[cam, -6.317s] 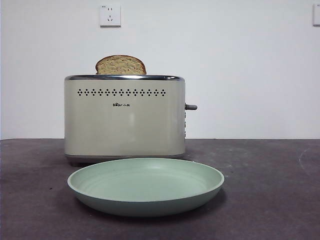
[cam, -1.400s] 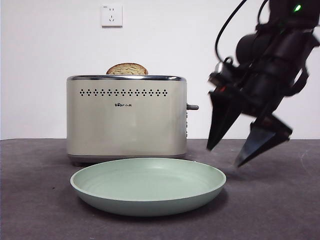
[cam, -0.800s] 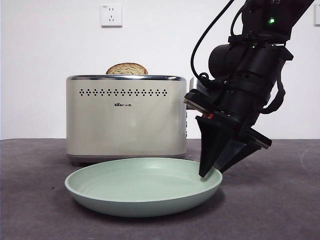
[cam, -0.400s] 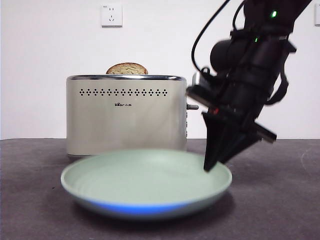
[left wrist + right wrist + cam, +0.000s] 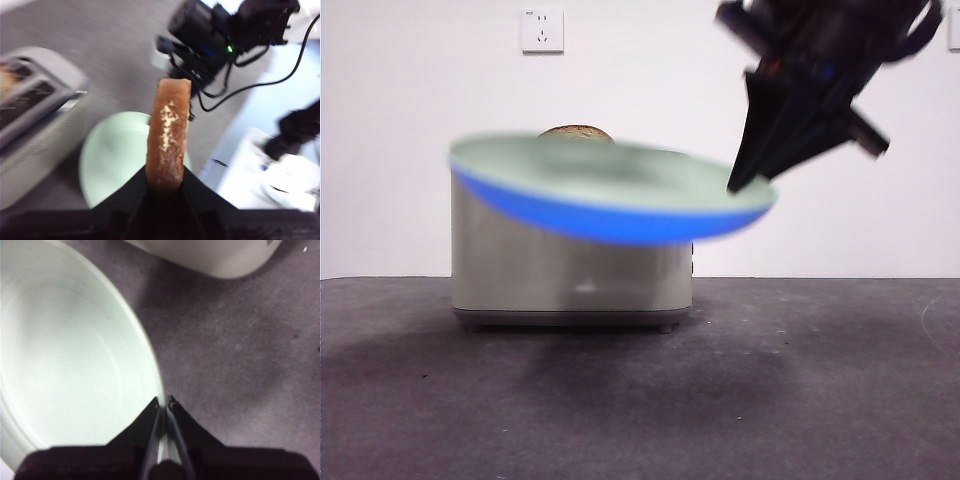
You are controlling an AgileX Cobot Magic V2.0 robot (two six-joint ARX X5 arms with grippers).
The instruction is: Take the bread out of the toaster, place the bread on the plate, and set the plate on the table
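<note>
My right gripper (image 5: 735, 185) is shut on the right rim of the mint-green plate (image 5: 610, 185) and holds it in the air, tilted and blurred, at the height of the toaster's top. The right wrist view shows the jaws (image 5: 164, 402) pinching the plate's rim (image 5: 65, 355). My left gripper (image 5: 162, 182) is shut on the bread (image 5: 169, 135), held edge-on, crust showing, above the plate (image 5: 115, 160). It is out of the front view. The cream toaster (image 5: 570, 280) stands on the table (image 5: 820, 380) behind the plate. Another slice's rounded top (image 5: 575, 132) sticks out of it.
A wall socket (image 5: 541, 30) is on the white wall behind. In the left wrist view the toaster (image 5: 30, 115) is beside the plate, the right arm (image 5: 215, 35) is beyond it, and blurred pale things lie past the table's edge.
The right gripper came down, closed on the plate's right rim and has lifted the plate off the table to the toaster's top height. The toaster has not moved.
</note>
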